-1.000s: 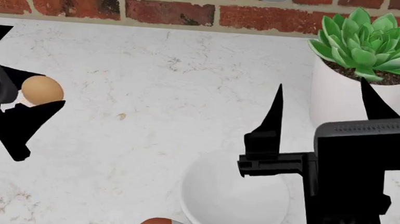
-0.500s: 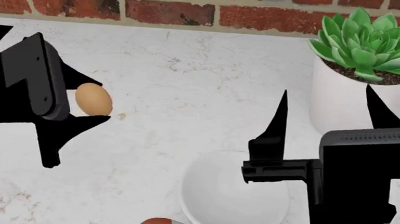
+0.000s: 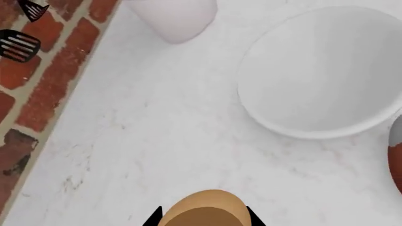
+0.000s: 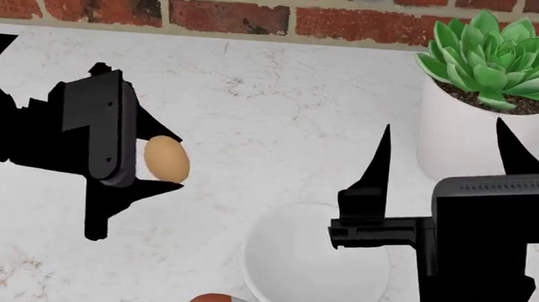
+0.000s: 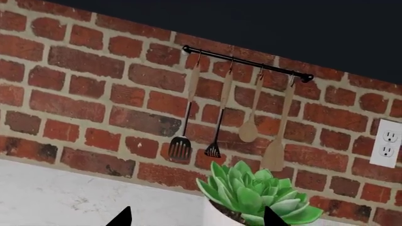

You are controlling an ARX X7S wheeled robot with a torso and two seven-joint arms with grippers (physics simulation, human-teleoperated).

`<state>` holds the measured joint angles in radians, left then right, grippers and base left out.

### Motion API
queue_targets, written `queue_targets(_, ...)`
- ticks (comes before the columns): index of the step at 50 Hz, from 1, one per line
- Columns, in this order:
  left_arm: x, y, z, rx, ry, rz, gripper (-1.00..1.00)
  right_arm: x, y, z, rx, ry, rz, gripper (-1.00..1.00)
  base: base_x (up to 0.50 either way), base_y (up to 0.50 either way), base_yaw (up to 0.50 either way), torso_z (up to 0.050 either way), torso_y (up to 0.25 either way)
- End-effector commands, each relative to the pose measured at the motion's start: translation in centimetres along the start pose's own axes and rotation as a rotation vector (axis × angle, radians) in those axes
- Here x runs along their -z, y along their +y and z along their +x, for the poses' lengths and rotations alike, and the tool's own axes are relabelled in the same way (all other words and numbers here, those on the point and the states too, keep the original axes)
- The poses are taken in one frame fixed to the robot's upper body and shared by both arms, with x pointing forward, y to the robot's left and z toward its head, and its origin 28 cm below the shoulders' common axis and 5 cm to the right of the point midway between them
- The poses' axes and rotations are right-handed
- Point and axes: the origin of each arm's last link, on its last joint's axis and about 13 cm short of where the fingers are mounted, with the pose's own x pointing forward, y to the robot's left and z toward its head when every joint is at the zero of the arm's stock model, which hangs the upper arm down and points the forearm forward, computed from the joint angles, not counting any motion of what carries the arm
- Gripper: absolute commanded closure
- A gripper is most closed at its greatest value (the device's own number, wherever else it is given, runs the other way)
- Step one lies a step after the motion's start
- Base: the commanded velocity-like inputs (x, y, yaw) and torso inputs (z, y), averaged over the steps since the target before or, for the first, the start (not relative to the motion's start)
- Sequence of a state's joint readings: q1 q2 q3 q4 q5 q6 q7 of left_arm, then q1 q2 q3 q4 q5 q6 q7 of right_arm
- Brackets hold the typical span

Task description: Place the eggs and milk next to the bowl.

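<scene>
Tan egg (image 4: 166, 159) clamped in left pincer (image 4: 153, 159), right pincer (image 4: 442, 158) apart, utensil rail (image 5: 247, 63) only wrist-visible

Nothing here carries writing that can be read: no label, brand, number or sign shows on any surface in the three views.
</scene>
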<state>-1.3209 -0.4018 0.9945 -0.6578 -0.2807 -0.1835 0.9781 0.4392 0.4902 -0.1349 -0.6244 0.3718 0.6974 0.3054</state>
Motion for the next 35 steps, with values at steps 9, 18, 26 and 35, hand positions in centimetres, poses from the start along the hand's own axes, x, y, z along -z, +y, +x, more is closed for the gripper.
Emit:
queue_targets(9,-0.8,-0.6,3.5,0.115,-0.007,0.018,1.0,-0.3,-0.5,-0.1,0.014,-0.007,-0.001,-1.0,0.0,0.0,0.0,0.0,0.0)
queue_targets(18,-0.8,-1.1,4.6,0.152,0.006,0.032,1.0,-0.1,-0.7,-0.4,0.024,-0.003,0.001,-1.0,0.0,0.0,0.0,0.0,0.0)
queue_targets(26,-0.2,-1.4,5.4,0.171,0.015,0.034,1.0,-0.1,-0.8,-0.5,0.027,0.0,-0.002,-1.0,0.0,0.0,0.0,0.0,0.0)
queue_targets(35,0.3,-2.0,6.0,0.193,0.023,0.03,1.0,0.0,-0.8,-0.4,0.026,0.005,-0.006,-1.0,0.0,0.0,0.0,0.0,0.0)
